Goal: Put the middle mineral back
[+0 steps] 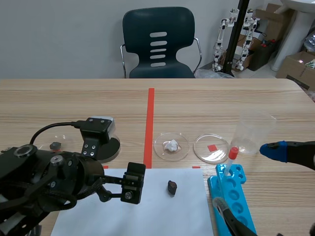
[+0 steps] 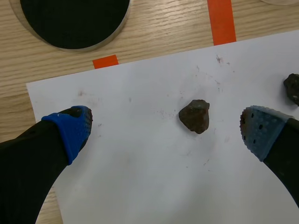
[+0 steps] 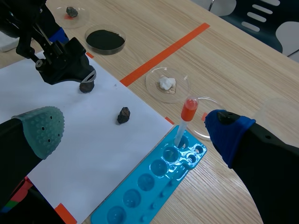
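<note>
Left wrist view, rocks: two on the paper. One rock sits right between my left fingers, and the second rock lies out past one finger.
Dishes: four! Far dish with a dark stone, black dish, white-lump dish, bare dish.
Left gripper: over the paper, fingers spread wide, nothing gripped.
Right gripper: wide open, empty, above the rack.
Around: one tube stands in the rack, with a beaker behind it.

Small dark-brown mineral, seemingly rough, lying on white paper
</note>
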Robot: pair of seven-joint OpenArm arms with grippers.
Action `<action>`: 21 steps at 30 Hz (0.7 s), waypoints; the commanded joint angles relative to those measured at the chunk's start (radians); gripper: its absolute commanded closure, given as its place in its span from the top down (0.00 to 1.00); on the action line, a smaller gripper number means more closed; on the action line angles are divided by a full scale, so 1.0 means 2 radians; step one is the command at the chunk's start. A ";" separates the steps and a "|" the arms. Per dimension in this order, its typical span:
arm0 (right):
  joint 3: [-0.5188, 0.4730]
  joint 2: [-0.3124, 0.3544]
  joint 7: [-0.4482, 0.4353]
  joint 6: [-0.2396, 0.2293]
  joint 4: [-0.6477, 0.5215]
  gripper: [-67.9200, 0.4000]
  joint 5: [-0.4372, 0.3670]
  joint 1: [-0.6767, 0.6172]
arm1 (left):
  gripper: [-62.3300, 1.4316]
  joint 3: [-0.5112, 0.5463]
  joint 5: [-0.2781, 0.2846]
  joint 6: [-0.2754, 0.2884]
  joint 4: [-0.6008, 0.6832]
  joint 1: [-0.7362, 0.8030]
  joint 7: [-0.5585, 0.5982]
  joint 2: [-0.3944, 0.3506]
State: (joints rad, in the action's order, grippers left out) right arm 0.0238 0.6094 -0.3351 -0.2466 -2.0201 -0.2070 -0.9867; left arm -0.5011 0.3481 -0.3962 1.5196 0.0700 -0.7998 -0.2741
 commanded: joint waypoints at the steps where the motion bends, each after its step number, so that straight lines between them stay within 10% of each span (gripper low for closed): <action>1: -0.003 0.000 -0.006 0.002 -0.002 0.94 -0.003 0.003 | 1.00 0.007 0.000 -0.001 0.011 0.002 0.010 0.000; 21: -0.003 0.000 -0.006 0.002 -0.002 0.94 -0.003 0.003 | 1.00 0.010 0.003 -0.001 0.013 0.002 0.001 -0.006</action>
State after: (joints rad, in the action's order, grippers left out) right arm 0.0238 0.6094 -0.3351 -0.2466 -2.0201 -0.2070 -0.9867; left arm -0.4873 0.3523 -0.3965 1.5253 0.0772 -0.8036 -0.2855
